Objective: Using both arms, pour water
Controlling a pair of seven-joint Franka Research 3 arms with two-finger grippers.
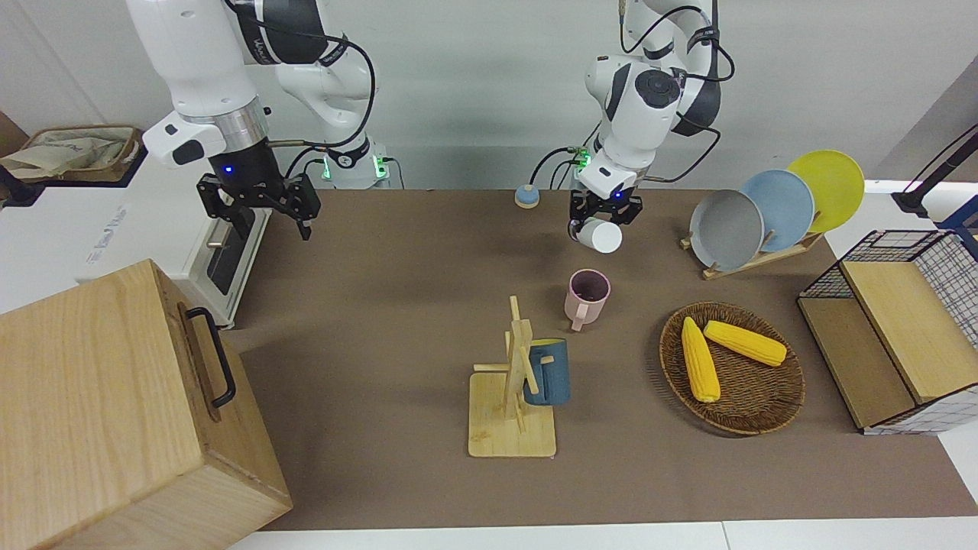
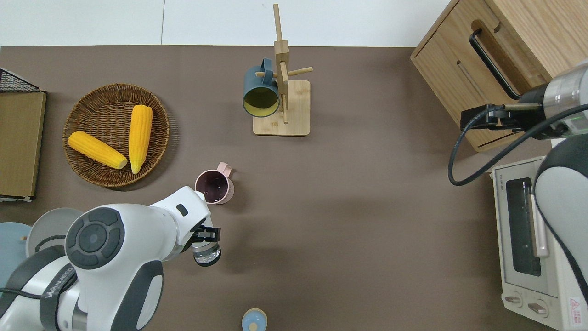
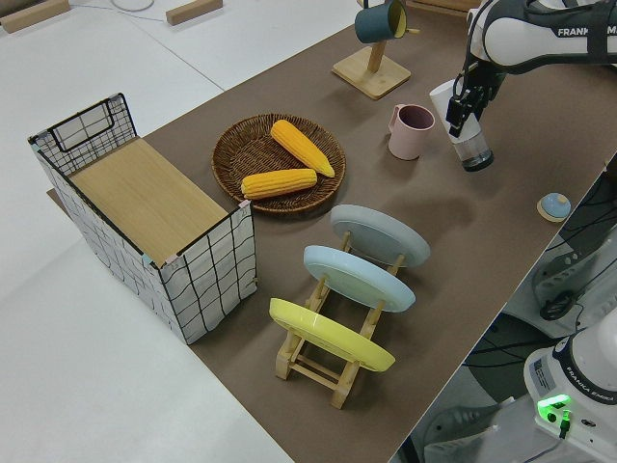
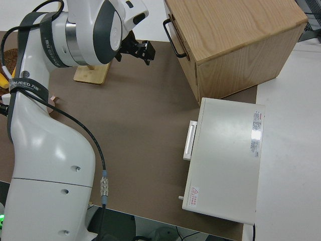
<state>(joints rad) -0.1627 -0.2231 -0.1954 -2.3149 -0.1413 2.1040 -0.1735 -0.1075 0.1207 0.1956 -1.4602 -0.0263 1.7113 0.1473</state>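
Observation:
My left gripper is shut on a clear cup with a dark base. It holds the cup in the air over the bare brown table mat, tilted. The cup also shows in the front view and in the left side view. A pink mug stands upright on the mat, apart from the cup; it has a dark inside and also shows in the front view. My right arm is parked, its gripper open and empty.
A wooden mug tree holds a blue mug. A wicker basket holds two corn cobs. A plate rack, a wire crate, a wooden box, a toaster oven and a small blue knob ring the mat.

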